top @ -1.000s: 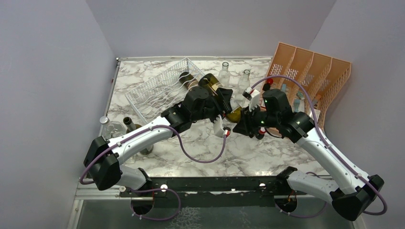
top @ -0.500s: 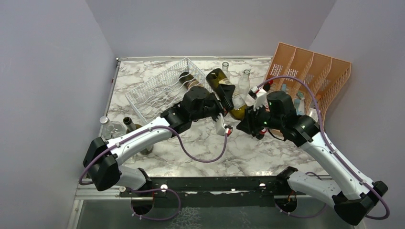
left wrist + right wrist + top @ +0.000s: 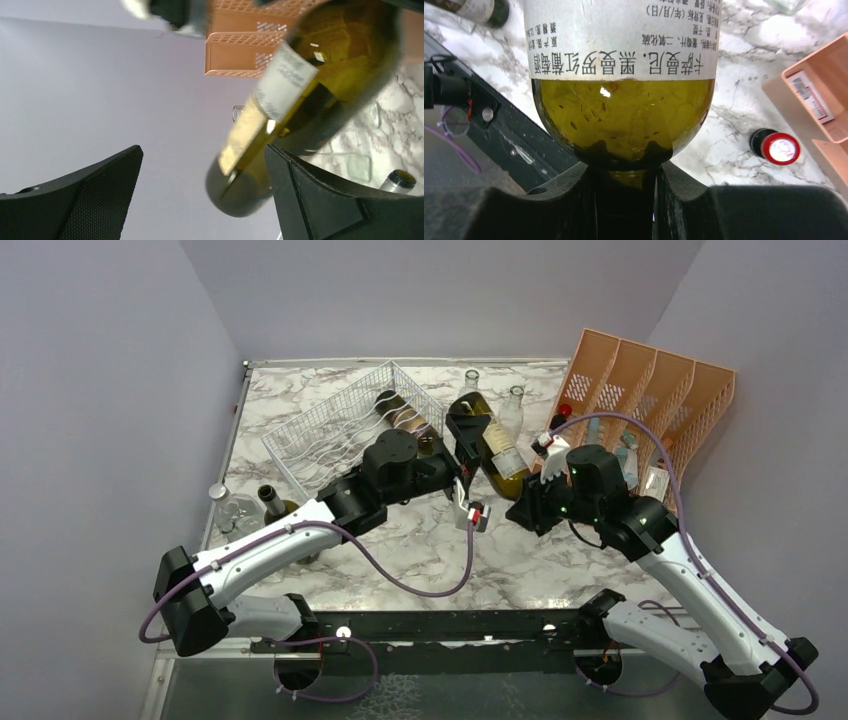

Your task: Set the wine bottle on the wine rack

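1. The jaws of the right gripper (image 3: 624,192) are clenched on the neck of the olive-green glass wine bottle (image 3: 624,125) with a white printed label. The neck sits between both fingers (image 3: 564,200), and the bottle's shoulder is directly above them in the right wrist view.
2. The jaws of the left gripper (image 3: 202,152) are released and spread wide. The bottle's base end hangs between them, hard up against the finger on the right of that view (image 3: 320,195); I cannot tell if they touch. There is a clear gap to the other finger.
3. From the top view, the wine bottle (image 3: 492,445) is off the table and tilted. Its neck points down toward the right gripper (image 3: 528,502) and its base points to the far side, next to the left gripper (image 3: 462,448).
4. The silvery-white wire rack (image 3: 330,430) sits on the far-left part of the table, set at an angle. The held bottle's base is just beside the rack's right end, not on it.
5. A dark bottle with a brownish label (image 3: 405,412) lies in the rack at that same end.
6. The white-and-grey marble-pattern table (image 3: 420,540) also carries:
   - The orange plastic slotted file organizer (image 3: 650,390) at far right.
   - Two clear glass bottles (image 3: 472,380) (image 3: 513,405), upright behind the held bottle.
   - A red-capped dark bottle (image 3: 780,147), beside the organizer.
   - A dark upright bottle (image 3: 270,500) and a clear silver-capped bottle (image 3: 220,502), side by side at the left edge.
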